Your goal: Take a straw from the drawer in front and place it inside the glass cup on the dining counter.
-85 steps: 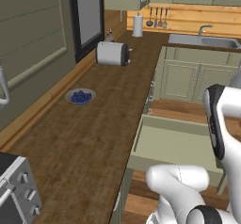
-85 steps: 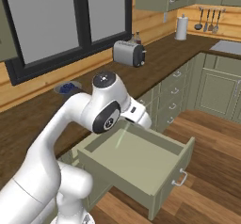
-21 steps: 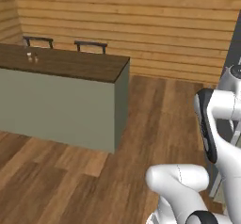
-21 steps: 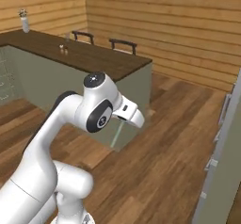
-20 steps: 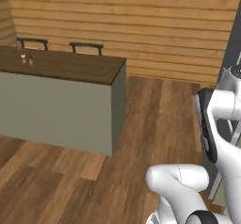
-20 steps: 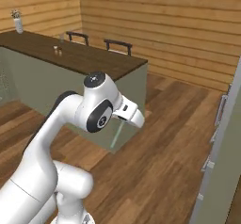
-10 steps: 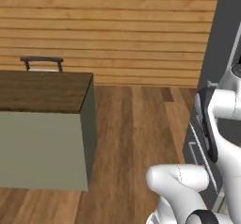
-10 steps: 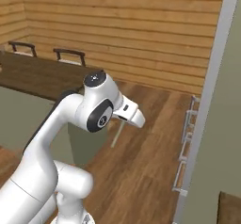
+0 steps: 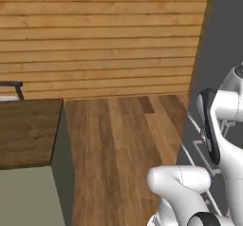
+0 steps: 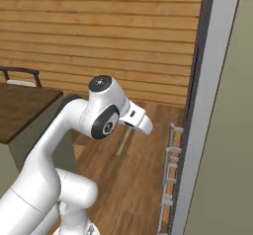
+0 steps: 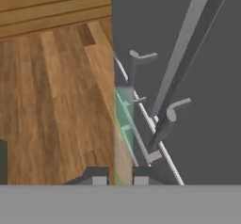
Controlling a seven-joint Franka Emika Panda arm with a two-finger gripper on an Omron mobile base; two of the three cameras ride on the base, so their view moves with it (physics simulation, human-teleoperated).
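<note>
We are mid-carry, our gripper clamped on the straw hanging below it, so next we must reach the dining counter off to its left.

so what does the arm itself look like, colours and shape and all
The arm is glossy white, built of thick rounded tube segments with bulbous joints. One joint carries a dark grey round cap with a small pale mark, and a dark disc sits on top. In the left base view a dark band runs along a white link. The gripper has two small dark fingertips. No cables show.
</note>
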